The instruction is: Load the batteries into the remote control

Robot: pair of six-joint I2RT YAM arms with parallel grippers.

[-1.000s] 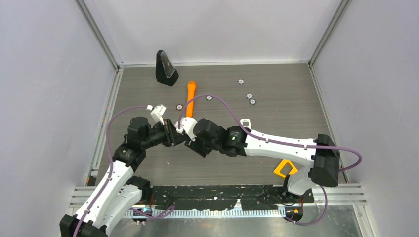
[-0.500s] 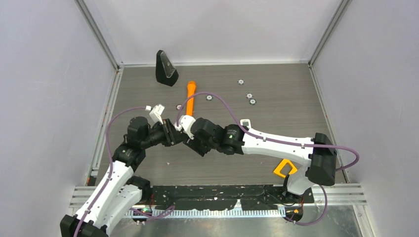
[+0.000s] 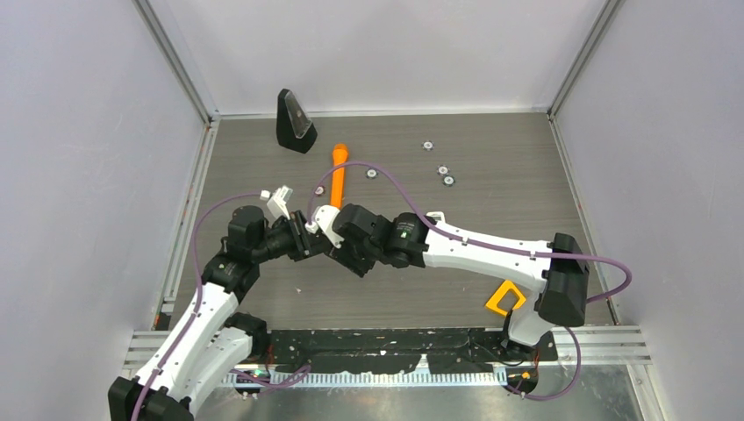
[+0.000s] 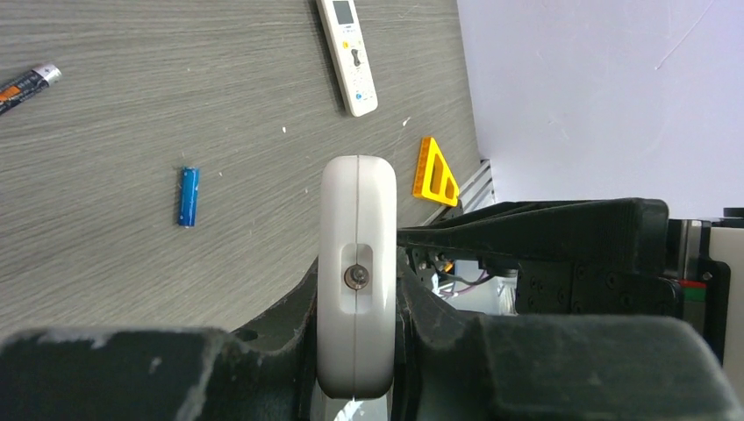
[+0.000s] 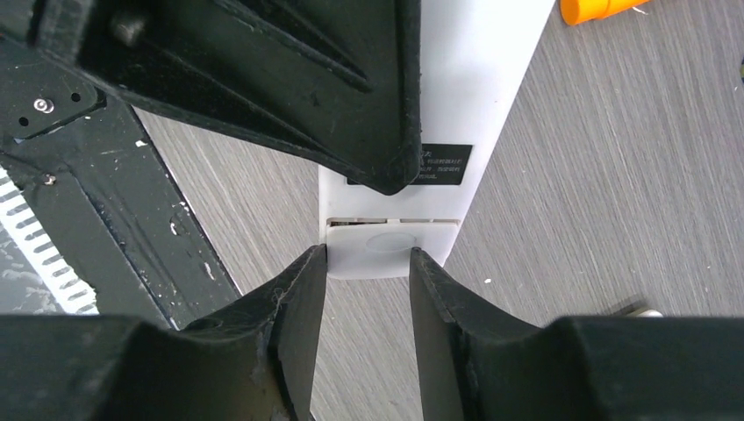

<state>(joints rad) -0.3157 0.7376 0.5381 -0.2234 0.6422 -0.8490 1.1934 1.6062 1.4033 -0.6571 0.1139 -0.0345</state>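
My left gripper [image 4: 355, 294] is shut on a white remote control [image 4: 355, 228], seen edge-on between its fingers and held above the table. In the right wrist view the remote's back [image 5: 478, 96] faces me, with its battery cover [image 5: 390, 250] slid slightly out. My right gripper [image 5: 367, 263] pinches that cover's end with its fingertips. The two grippers meet at the table's left middle [image 3: 323, 241]. A blue battery [image 4: 188, 196] and a dark battery with a silvery end [image 4: 26, 83] lie loose on the table.
A second white remote [image 4: 348, 53] lies on the table, also in the top view [image 3: 436, 217]. Also on the table are a yellow triangular piece [image 3: 506, 299], an orange cylinder [image 3: 338, 171], a black wedge [image 3: 294, 121] and small round discs [image 3: 443, 169].
My right arm has shifted a little to the left, toward the left gripper. The left arm has barely moved and keeps hold of the remote.
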